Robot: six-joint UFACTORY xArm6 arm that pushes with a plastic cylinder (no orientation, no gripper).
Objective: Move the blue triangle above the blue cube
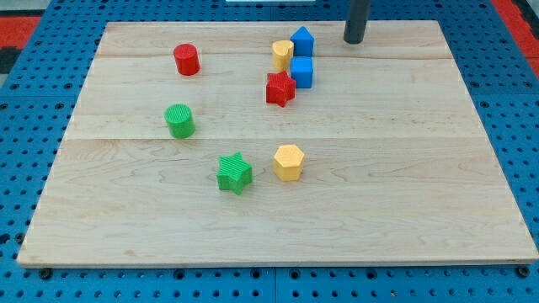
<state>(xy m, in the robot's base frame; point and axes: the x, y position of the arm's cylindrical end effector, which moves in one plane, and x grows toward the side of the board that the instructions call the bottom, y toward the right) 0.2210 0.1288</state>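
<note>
Jaws: none on this arm, so no open or closed state to tell, just a dark rod ending in my tip (354, 39). Tip sits at the view's top, right of centre, on the table (379, 202), near the table's far edge. Tip is apart from every block; nearest is the blue triangle (302, 40), just to the tip's left with a clear gap between.

Blue triangle stands toward the view's top of the cluster. Blue cube (301, 72) is directly below it in the view, close, looks touching or nearly so, cannot tell. Yellow block (282, 55), rounded shape, sits just left of both blues, against the triangle's left side. Red star (280, 88) is just below-left of the blue cube, touching or nearly.

Red cylinder (186, 60) is well apart at upper left. Green cylinder (179, 120) below it, left of centre. Green star (234, 173) and yellow hexagon (288, 162) sit near each other at lower centre, small gap between them.

Table is light wood with 2 faint seams across it, resting on a blue pegboard (34, 109). No brands, labels or writing readable.
</note>
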